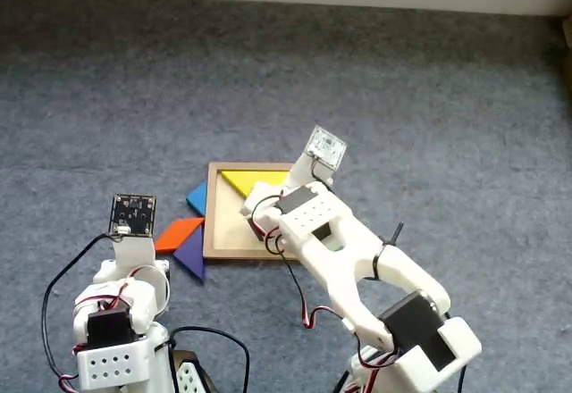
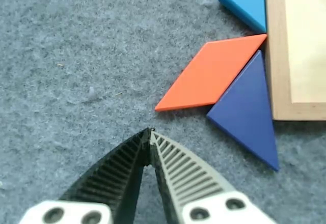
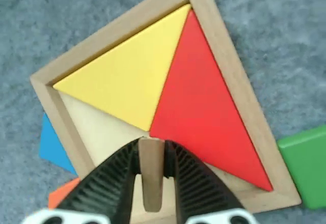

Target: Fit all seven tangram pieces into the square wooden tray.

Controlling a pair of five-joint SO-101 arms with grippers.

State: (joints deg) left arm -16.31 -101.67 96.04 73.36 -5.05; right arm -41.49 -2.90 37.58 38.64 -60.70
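The square wooden tray (image 3: pixel 232 79) holds a yellow triangle (image 3: pixel 127 79) and a red triangle (image 3: pixel 204 107) side by side; bare tray floor (image 3: pixel 99 130) shows beside them. My right gripper (image 3: pixel 151 145) hangs over the tray's bare part, shut on a pale wooden piece (image 3: pixel 151 175) held on edge. In the high view the right arm (image 1: pixel 317 228) covers the right part of the tray (image 1: pixel 213 223). My left gripper (image 2: pixel 149 135) is shut and holds nothing, low over the carpet just short of an orange parallelogram (image 2: pixel 211 71) and a dark blue triangle (image 2: pixel 249 112).
A light blue piece (image 2: pixel 247 0) lies against the tray's outer edge (image 2: pixel 277 56), next to the orange and dark blue ones. A green piece (image 3: pixel 305 165) lies outside the tray's opposite side. Grey carpet (image 1: pixel 402 98) spreads all around.
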